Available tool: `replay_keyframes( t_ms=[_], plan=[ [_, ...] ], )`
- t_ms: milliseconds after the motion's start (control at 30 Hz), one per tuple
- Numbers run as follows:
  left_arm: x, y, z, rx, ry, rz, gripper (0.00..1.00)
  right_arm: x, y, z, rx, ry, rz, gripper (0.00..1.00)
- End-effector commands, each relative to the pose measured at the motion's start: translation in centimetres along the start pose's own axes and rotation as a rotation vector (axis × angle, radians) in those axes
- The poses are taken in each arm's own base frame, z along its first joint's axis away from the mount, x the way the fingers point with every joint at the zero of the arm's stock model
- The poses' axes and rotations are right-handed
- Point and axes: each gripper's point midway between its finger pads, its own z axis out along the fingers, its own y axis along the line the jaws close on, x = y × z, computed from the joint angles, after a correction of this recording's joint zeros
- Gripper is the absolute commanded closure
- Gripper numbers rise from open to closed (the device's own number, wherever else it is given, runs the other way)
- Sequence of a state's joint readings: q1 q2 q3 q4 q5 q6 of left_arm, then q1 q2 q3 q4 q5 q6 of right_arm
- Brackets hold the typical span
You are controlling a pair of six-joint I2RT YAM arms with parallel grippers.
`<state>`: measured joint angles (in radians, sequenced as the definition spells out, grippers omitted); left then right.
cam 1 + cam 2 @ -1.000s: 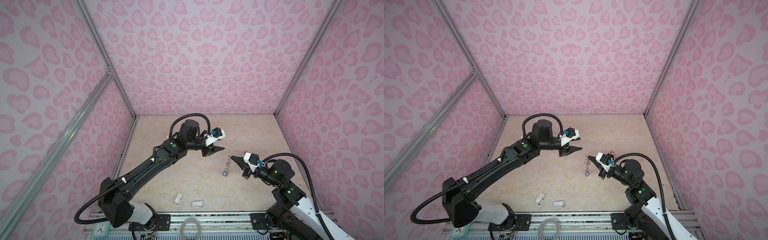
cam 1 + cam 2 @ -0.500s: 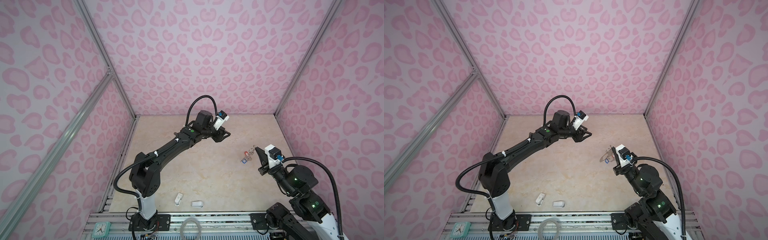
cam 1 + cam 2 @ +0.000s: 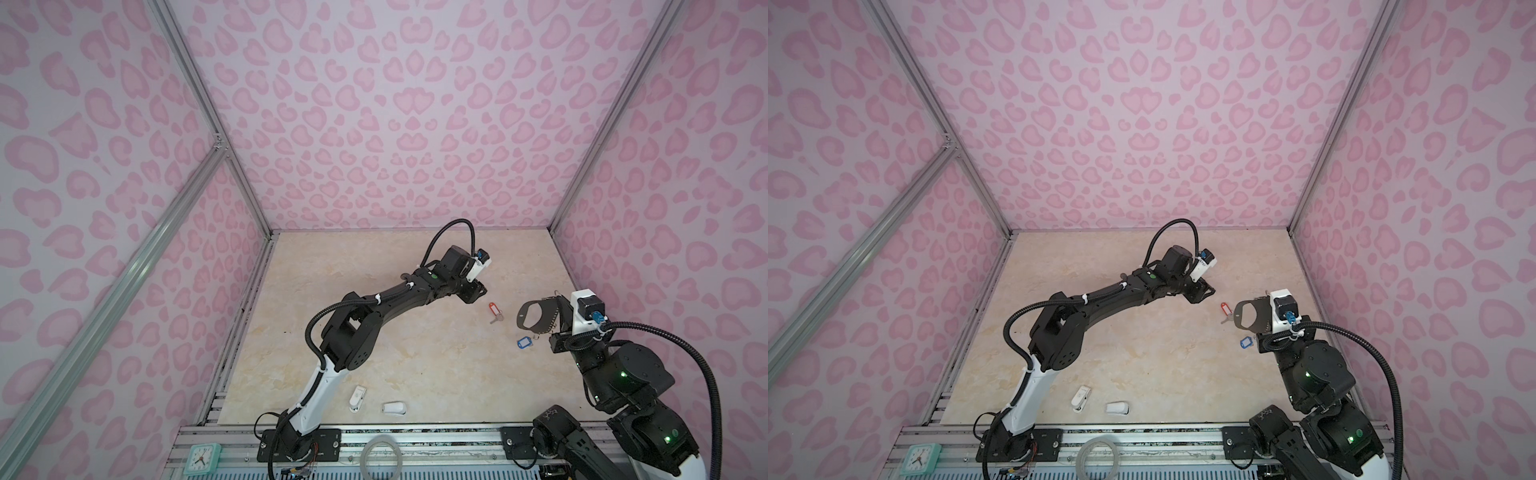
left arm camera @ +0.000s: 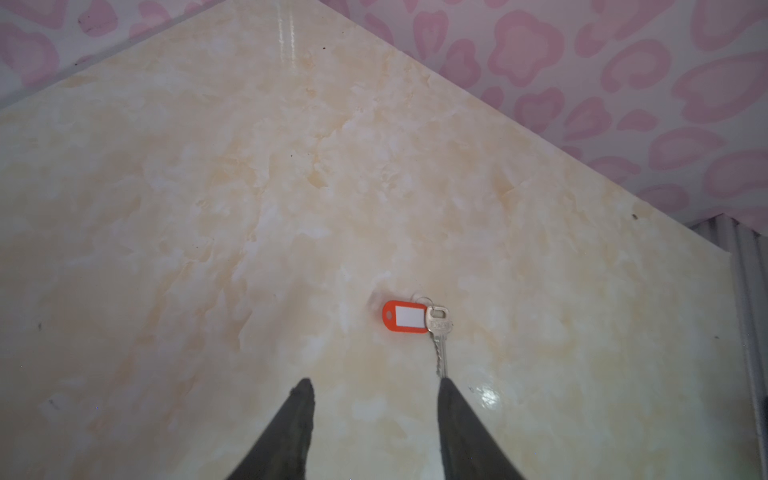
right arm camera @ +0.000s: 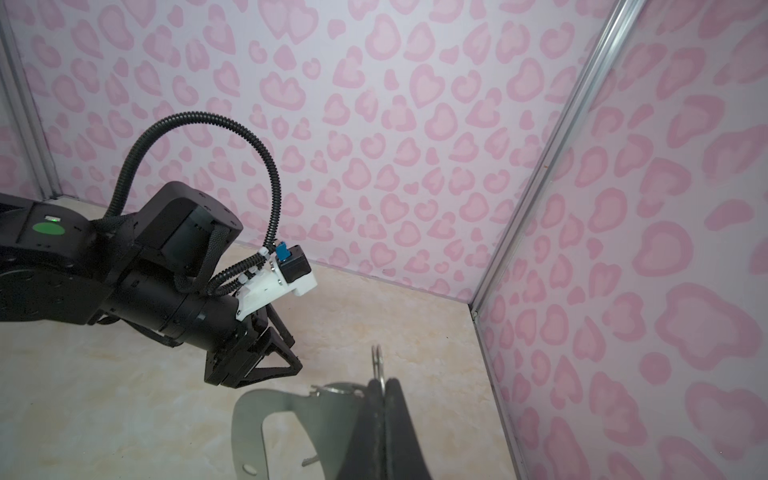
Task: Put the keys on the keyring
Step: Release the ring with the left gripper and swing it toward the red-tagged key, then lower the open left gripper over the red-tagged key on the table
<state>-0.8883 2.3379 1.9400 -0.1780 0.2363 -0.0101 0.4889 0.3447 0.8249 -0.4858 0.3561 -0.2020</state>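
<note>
Left gripper [image 4: 374,382] has reached right, jaws spread, hovering beside the red-orange key [image 4: 405,316] lying on the table [image 4: 249,208]. Right gripper [image 5: 380,384] is pressed together on the keyring [image 5: 247,424], its lower edge cut off. Blue key [image 3: 524,342] sits at its 6 o'clock, hanging or lying, can't tell. White pieces [image 3: 358,397] well apart.

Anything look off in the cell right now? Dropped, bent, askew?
Nothing stands out. The red-tagged key lies flat on the table, just ahead of the open left gripper. The right gripper is shut on the keyring, held off the table. The blue-tagged key sits by its ring edge; attachment unclear.
</note>
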Motion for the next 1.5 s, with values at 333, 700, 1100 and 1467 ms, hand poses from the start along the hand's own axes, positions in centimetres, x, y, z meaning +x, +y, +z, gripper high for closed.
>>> replay_keyframes(
  t_ms=[333, 700, 1100, 1467],
  plan=[
    [-0.2, -2.1, 6.2, -0.160, -0.054, 0.121, 0.50, -0.1, -1.9, 0.8, 0.127, 0.060, 0.016, 1.00],
    [1.9, -2.1, 9.0, -0.247, -0.017, 0.116, 0.51, 1.0, -0.5, 1.5, 0.069, 0.119, 0.058, 1.00],
    [4.3, -1.8, 10.6, -0.264, 0.034, 0.097, 0.54, 1.2, 1.3, 3.0, -0.001, 0.164, 0.051, 1.00],
    [8.1, -0.5, 6.4, -0.281, 0.153, 0.085, 0.61, 1.1, 2.3, 3.8, -0.029, 0.130, 0.064, 1.00]
  ],
)
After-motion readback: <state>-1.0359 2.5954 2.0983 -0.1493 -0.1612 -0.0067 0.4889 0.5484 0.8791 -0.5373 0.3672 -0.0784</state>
